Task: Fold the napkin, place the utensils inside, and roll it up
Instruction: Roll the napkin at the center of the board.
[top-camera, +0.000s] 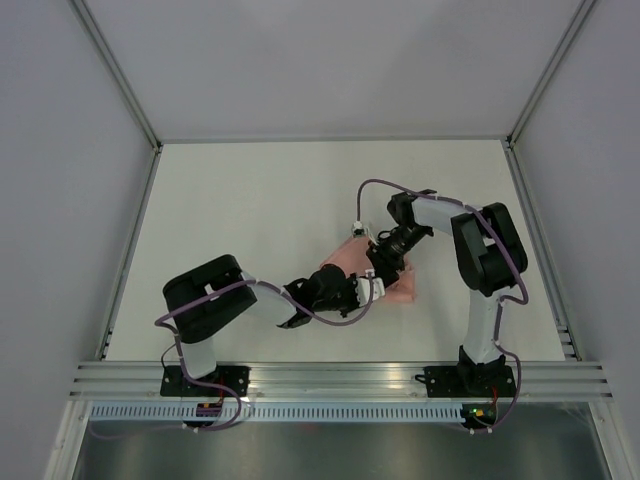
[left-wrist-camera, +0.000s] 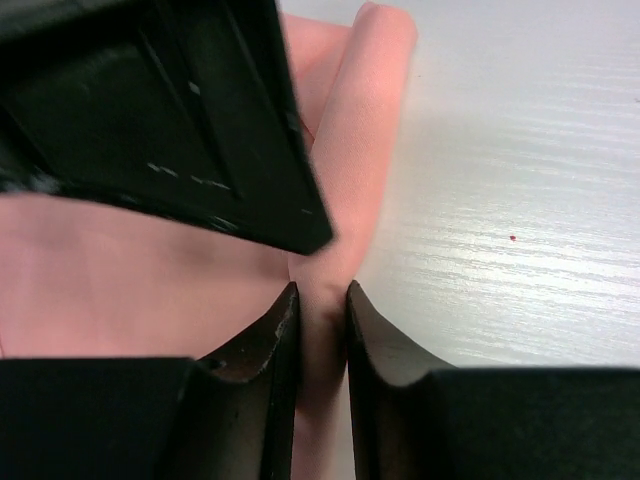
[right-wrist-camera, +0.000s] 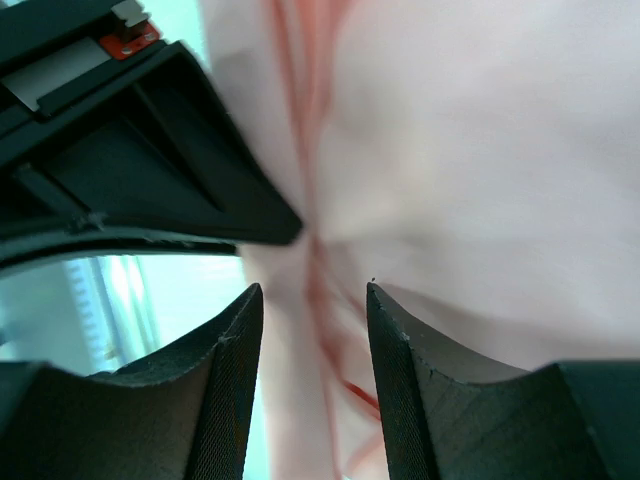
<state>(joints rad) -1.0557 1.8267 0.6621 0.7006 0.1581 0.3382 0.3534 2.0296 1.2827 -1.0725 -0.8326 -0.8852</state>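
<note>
The pale salmon-pink napkin (top-camera: 404, 289) lies bunched at the table's middle, and both grippers meet on it. My left gripper (top-camera: 364, 286) is shut on a narrow upright fold of the napkin (left-wrist-camera: 362, 120); the cloth fills the slit between its fingertips (left-wrist-camera: 320, 292). My right gripper (top-camera: 379, 262) comes from the far right. It stands open (right-wrist-camera: 313, 288), with blurred folds of napkin (right-wrist-camera: 480, 150) lying loosely between its parted fingers. Each wrist view shows the other gripper's black body close by at upper left. The utensils are hidden.
White tabletop (top-camera: 250, 210) surrounds the napkin, with bare wood-grain surface (left-wrist-camera: 520, 180) just right of the pinched fold. Grey walls and aluminium rails (top-camera: 130, 240) enclose the table. The two arms crowd each other at the centre.
</note>
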